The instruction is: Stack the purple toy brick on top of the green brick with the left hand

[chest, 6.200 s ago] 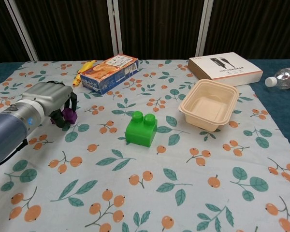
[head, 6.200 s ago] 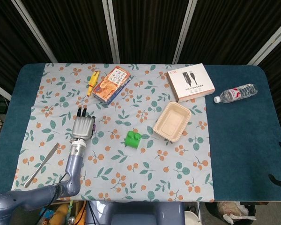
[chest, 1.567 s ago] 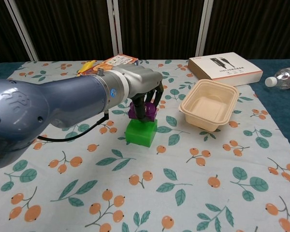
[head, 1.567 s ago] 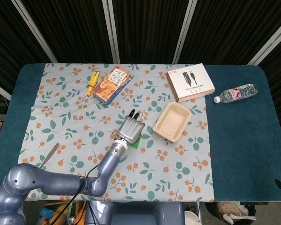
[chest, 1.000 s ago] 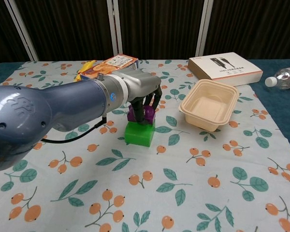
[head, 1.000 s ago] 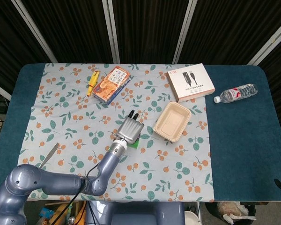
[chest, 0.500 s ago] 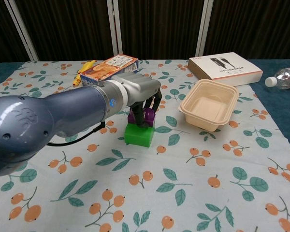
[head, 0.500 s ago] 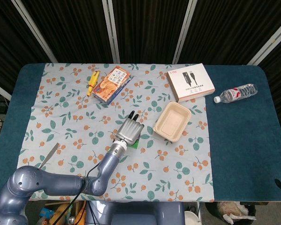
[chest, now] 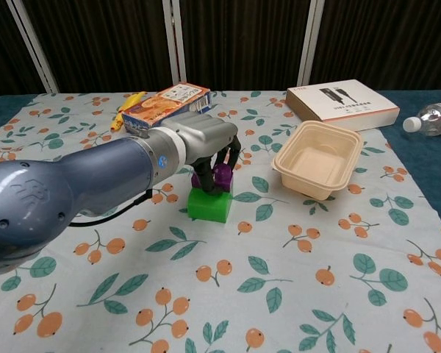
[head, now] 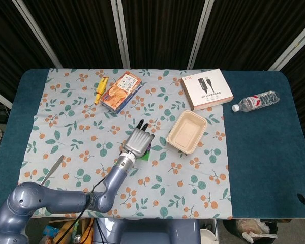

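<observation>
Two bricks now mated: purple brick (chest: 222, 176) has dropped onto green brick (chest: 210, 204), frame centre; left hand (chest: 206, 145) still grips it. Release next, prob.

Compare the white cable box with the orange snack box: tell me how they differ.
The white cable box lies flat near the beige tray; the orange snack box lies beside the yellow toy. The white cable box looks wider and flatter, the orange snack box narrower. Both rest untouched on the floral cloth.

On floral cloth (head: 86, 122): orange box (head: 121, 90), yellow toy (head: 100, 89), beige tray (head: 187, 131), white carton (head: 207, 89); water bottle (head: 255, 101) beside it.
</observation>
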Robot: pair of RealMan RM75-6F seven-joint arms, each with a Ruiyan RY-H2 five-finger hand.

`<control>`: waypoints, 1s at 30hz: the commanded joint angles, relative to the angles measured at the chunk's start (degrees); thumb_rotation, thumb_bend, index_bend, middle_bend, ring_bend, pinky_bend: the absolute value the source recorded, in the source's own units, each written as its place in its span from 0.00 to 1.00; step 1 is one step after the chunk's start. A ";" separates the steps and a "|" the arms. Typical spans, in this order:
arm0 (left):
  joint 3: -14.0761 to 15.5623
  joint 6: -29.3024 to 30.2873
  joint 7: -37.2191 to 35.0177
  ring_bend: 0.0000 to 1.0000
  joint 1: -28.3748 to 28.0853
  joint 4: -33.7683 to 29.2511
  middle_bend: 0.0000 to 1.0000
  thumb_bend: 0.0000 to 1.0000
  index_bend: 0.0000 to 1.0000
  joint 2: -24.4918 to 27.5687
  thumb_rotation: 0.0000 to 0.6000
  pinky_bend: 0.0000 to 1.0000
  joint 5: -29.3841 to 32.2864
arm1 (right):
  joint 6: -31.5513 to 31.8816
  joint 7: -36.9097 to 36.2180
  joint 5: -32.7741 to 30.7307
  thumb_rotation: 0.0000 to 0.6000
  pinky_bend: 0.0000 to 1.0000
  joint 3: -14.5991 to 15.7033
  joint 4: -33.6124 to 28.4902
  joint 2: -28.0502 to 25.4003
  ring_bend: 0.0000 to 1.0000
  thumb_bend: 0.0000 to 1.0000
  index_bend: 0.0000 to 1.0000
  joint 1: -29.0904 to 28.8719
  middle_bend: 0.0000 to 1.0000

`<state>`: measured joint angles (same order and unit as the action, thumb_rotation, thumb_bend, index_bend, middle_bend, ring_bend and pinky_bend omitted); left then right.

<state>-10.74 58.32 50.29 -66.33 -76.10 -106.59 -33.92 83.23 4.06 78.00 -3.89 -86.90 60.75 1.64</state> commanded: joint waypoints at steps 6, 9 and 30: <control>-1.03 0.91 1.43 0.00 0.75 -7.30 0.10 0.28 0.16 4.78 1.00 0.00 0.74 | 0.17 0.55 0.53 1.00 0.00 -0.11 -0.87 -0.17 0.02 0.15 0.01 -0.34 0.02; -1.22 1.89 2.08 0.00 1.13 -11.44 0.00 0.24 0.03 8.08 1.00 0.00 0.61 | 0.10 1.09 0.66 1.00 0.00 -0.14 -1.54 -0.30 0.02 0.15 0.01 -0.56 0.02; 14.52 26.51 2.32 0.00 18.54 -39.68 0.00 0.25 0.03 38.68 1.00 0.00 -18.95 | 0.05 2.11 4.40 1.00 0.00 -0.26 -4.37 -0.57 0.02 0.15 0.01 -2.89 0.02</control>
<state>-1.89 80.14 56.04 -54.02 -112.55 -74.31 -45.15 83.60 5.96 82.19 -4.11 -91.44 59.94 -0.93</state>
